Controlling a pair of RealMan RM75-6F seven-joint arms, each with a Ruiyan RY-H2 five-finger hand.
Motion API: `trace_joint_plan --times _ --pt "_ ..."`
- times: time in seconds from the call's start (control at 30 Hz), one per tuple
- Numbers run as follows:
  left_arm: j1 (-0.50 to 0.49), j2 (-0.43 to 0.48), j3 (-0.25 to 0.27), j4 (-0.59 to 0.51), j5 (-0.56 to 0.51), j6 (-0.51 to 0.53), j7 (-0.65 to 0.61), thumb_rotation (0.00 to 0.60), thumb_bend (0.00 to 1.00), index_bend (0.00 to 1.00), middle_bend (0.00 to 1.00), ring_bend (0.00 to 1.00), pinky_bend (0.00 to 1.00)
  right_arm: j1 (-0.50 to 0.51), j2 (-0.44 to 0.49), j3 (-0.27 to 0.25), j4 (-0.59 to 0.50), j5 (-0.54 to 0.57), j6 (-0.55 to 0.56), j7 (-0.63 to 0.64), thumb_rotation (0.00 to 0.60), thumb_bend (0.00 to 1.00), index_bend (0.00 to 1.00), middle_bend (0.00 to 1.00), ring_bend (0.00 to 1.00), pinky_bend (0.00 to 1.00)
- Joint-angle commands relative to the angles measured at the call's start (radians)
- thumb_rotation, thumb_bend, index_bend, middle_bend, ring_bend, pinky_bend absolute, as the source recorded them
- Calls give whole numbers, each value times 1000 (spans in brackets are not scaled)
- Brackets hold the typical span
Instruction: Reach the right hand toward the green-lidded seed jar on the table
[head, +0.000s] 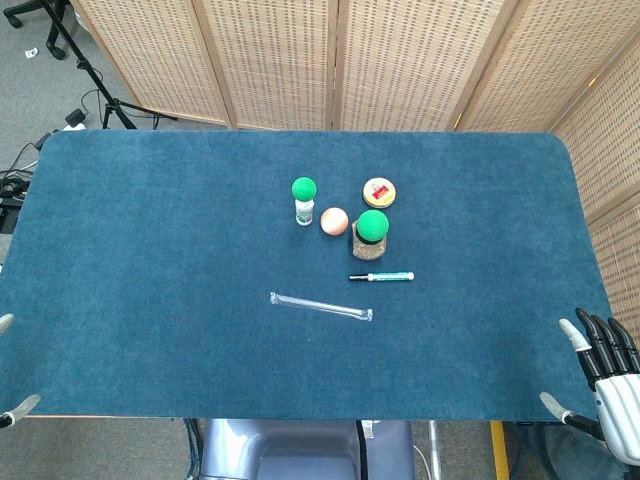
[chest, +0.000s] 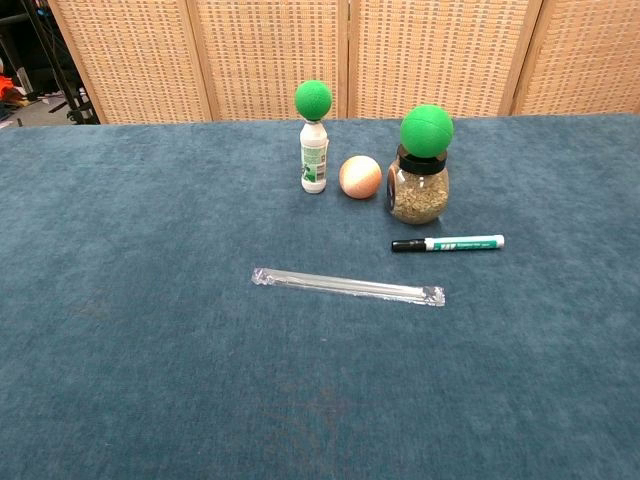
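Observation:
The seed jar (head: 371, 233) is clear glass with a green ball on its black lid and stands just right of the table's middle; the chest view shows the jar (chest: 418, 185) full of pale seeds. My right hand (head: 605, 375) hovers at the table's near right corner, well short of and to the right of the jar, with fingers stretched out and apart and nothing in them. Only two pale fingertips of my left hand (head: 14, 408) show at the near left edge, spread wide with nothing between them. Neither hand appears in the chest view.
Left of the jar stand a small white bottle (head: 304, 200) with a green ball cap and a peach ball (head: 334, 221). A round tin (head: 379, 192) lies behind the jar. In front of it lie a marker (head: 381, 276) and a wrapped straw (head: 321, 306). Wicker screens stand behind the blue table (head: 150, 260).

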Motion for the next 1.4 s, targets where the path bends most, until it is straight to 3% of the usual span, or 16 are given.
trace_joint_plan --times 0.03,0.47,0.5,0.57,0.63,0.7,0.77,0.83,0.9,1.1,1.27,1.4 --pt "-3 -1 -1 -2 -2 -6 6 600 44 0 0 0 0 1 2 -2 -1 -1 -2 5 600 0 0 0 0 0" --pt "5 -1 -3 1 -1 12 -4 600 55 0 0 0 0 11 -9 4 3 33 -35 0 600 12 0 0 0 0" --pt "5 -1 -4 0 -2 11 -4 600 55 0 0 0 0 16 -12 9 4 43 -45 -6 600 62 0 1 0 0" --pt "2 0 -7 -6 -8 7 -5 600 56 0 0 0 0 33 -25 32 8 77 -67 -24 600 256 0 108 73 80" --pt "0 -1 -10 -10 -11 3 2 600 56 0 0 0 0 57 -35 63 19 104 -87 -49 600 535 0 436 370 368" --pt "-3 -3 -13 -19 -16 -3 13 600 57 0 0 0 0 93 -42 97 26 122 -114 -68 600 756 0 696 639 636" --pt "-6 -4 -15 -26 -19 -8 23 600 58 0 0 0 0 145 -35 122 31 130 -173 -66 600 915 0 783 742 776" --pt "-12 -11 -20 -31 -29 -25 46 600 58 0 0 0 0 263 8 146 26 164 -370 -48 600 991 0 790 765 854" --pt "-16 -13 -23 -37 -37 -34 56 600 59 0 0 0 0 323 38 160 7 197 -475 -50 600 1000 0 790 768 882" --pt "-30 -18 -38 -50 -71 -62 77 600 58 0 0 0 0 435 65 189 -73 280 -654 -131 600 1000 0 789 777 898" --pt "-42 -22 -47 -63 -98 -90 97 600 59 0 0 0 0 504 59 215 -146 360 -738 -246 600 1000 0 788 778 898" --pt "-58 -25 -58 -76 -130 -122 117 600 60 0 0 0 0 587 37 264 -220 458 -785 -379 600 1000 0 788 780 898"
